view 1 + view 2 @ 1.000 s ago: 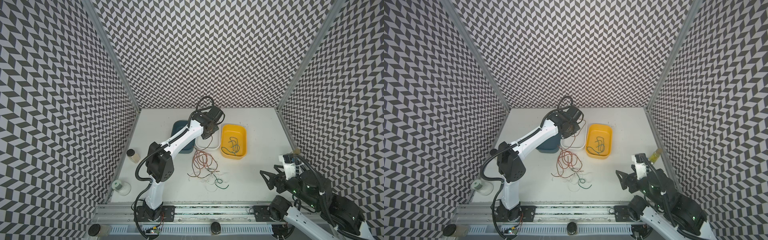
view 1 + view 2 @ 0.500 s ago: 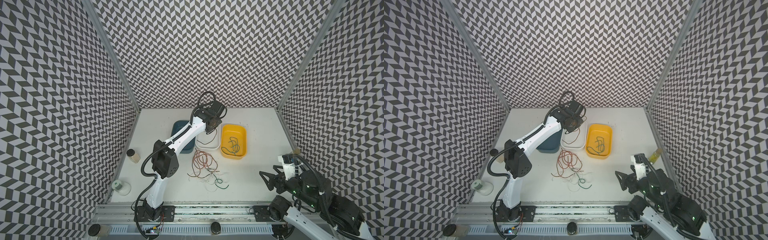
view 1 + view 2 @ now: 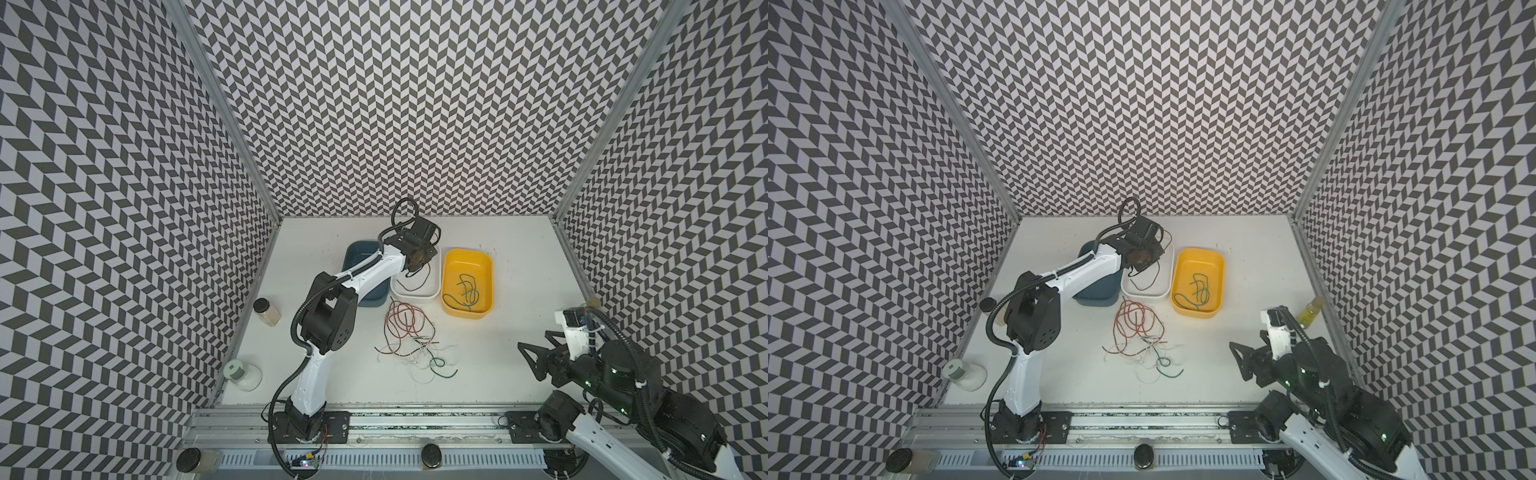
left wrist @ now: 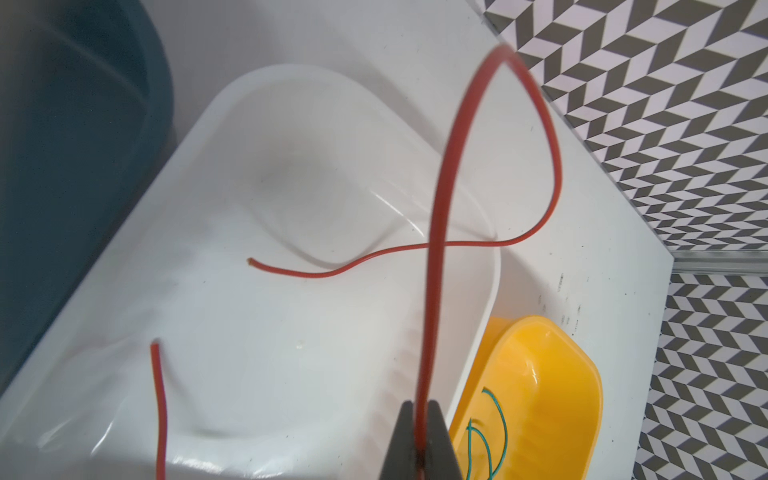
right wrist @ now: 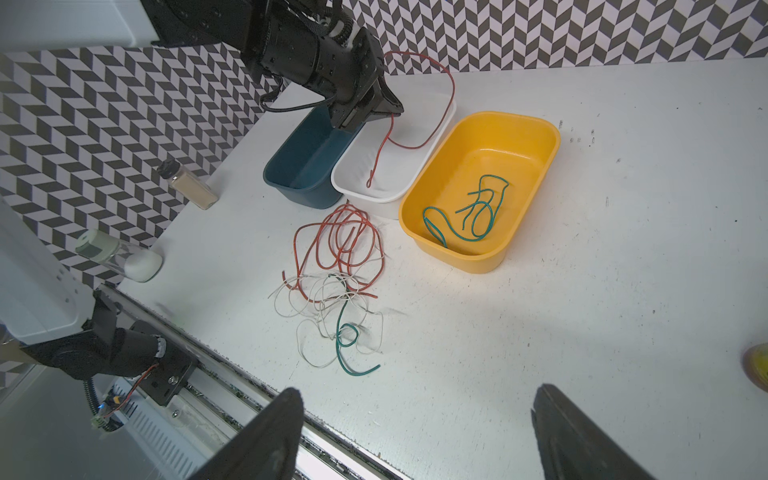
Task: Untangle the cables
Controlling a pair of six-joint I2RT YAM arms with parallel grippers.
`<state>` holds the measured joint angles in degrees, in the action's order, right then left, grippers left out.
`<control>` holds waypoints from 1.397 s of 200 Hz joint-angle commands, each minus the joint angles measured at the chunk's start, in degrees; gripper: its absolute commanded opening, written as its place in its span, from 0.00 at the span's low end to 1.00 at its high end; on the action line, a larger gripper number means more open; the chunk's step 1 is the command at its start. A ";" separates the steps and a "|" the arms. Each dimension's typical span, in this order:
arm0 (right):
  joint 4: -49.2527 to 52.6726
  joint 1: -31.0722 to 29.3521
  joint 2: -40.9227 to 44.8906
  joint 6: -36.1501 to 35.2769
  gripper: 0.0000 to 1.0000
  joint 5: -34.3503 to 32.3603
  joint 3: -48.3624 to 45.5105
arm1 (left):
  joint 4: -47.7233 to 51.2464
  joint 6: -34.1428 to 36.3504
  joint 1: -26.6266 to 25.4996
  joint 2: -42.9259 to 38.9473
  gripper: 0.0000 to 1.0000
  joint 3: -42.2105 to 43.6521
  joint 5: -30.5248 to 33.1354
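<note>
Left wrist view: red cable is pinched by left end effector over white tub, release judged next; right end effector is spread.

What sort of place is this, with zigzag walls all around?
Probably a robot test booth, not a home or factory. Patterned walls box in a white table. The left arm and right arm are bolted to a front rail. Loose cables lie by plastic tubs.
</note>
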<state>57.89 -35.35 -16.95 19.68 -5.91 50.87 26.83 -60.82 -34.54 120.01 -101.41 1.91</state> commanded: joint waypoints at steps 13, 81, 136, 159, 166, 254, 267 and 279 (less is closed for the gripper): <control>-2.88 1.67 -0.79 -1.39 0.86 1.65 -0.49 | -3.67 2.75 0.18 -1.42 0.00 3.93 0.17; -3.13 4.13 -1.58 -2.36 0.86 3.88 -0.60 | -6.88 2.91 0.71 -3.18 0.00 12.98 -0.72; -3.13 4.69 -1.95 -2.47 0.86 4.33 -0.57 | -6.44 5.32 0.75 -5.29 0.38 13.57 -0.86; -3.04 4.82 -2.27 -2.62 0.86 4.56 -0.60 | -7.53 5.19 0.88 -8.02 0.57 15.40 -1.03; -3.04 4.84 -2.35 -2.63 0.86 4.52 -0.52 | -7.82 5.23 0.92 -8.97 0.63 15.74 -1.22; -2.55 4.93 -8.78 -3.78 0.86 8.13 1.04 | 8.93 14.40 1.15 -28.74 0.94 16.24 -0.81; -2.47 4.87 -12.15 -3.06 0.85 10.77 2.57 | 10.20 14.02 1.06 -34.41 0.95 21.74 -0.42; -2.99 4.86 -14.98 -1.93 0.83 12.83 3.65 | 9.73 12.98 0.81 -40.43 0.95 28.72 -0.22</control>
<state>57.01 -30.72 -27.11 17.37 1.98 52.01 29.89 -48.21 -33.67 88.09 -81.91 -0.25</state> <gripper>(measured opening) 0.842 0.944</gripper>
